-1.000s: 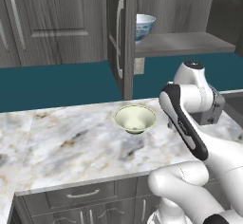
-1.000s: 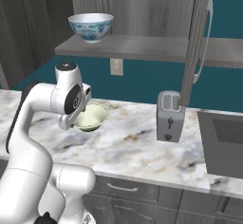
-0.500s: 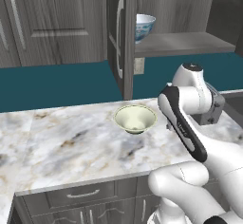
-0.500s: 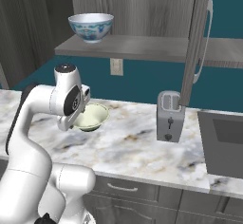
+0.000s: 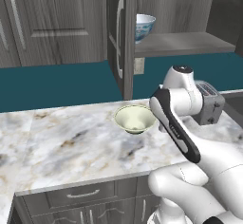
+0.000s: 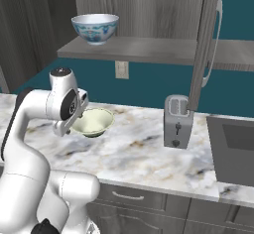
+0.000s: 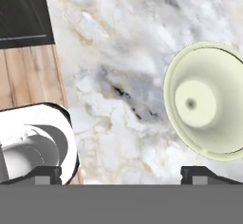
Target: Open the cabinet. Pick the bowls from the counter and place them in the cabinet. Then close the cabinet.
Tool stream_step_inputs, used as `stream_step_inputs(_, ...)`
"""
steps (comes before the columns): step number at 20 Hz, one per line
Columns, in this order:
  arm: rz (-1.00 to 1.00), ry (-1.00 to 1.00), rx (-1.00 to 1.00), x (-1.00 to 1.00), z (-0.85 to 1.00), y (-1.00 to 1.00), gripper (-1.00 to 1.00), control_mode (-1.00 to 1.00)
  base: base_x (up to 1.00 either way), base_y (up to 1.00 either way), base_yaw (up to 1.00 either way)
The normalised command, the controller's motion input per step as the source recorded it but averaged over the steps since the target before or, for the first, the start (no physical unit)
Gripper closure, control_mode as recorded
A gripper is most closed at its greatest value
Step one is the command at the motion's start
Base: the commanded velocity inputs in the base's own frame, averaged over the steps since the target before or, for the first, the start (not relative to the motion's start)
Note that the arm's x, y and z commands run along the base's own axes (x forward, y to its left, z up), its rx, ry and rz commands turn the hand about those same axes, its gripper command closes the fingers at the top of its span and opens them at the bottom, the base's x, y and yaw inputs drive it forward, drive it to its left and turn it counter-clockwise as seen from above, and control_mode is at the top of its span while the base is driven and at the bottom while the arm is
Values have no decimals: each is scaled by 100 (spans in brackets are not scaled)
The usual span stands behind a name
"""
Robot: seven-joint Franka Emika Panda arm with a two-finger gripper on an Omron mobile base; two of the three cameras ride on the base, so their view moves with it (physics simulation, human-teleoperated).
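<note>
right base view: cabinet (image 6: 208, 44) is open, its door swung out edge-on just above the toaster (image 6: 177, 122). step one judged done.

blue-patterned bowl (image 6: 95, 28) sits upright on the cabinet shelf (image 6: 149, 50), up and well to the left of the toaster. first bowl judged placed.

cream-green bowl (image 6: 93, 122) is on the counter (image 6: 144, 153), upright, left of the toaster and below the shelf. same bowl in left base view (image 5: 135, 119), with the toaster (image 5: 210, 103) to its right.

hand view: gripper (image 7: 121, 173) jaws spread wide, nothing between them. it looks down on the marble, the cream-green bowl (image 7: 206, 107) off to one side and not between the tips; no contact seen.

status, as judged:
- done: door open, one bowl stored
- left: centre over the cream-green bowl, grasp, lift to the shelf, release, then shut the cabinet
- roughly half way
</note>
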Motion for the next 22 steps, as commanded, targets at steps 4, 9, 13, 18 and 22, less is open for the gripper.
stream_step_inputs(4, -12, 0, 0, 0, -14, 6, -100, -100, 0, 0, 0)
stream_step_inputs(9, -16, 1, 0, 0, -2, 1, -100, -100, 0, 0, 0)
stream_step_inputs(13, -15, 4, 0, 0, 0, 0, -100, -100, 0, 0, 0)
stream_step_inputs(18, -13, 5, 0, 1, 0, 0, -100, -100, 0, 0, 0)
stream_step_inputs(22, -3, 3, 0, 15, 0, 0, -100, -100, 0, 0, 0)
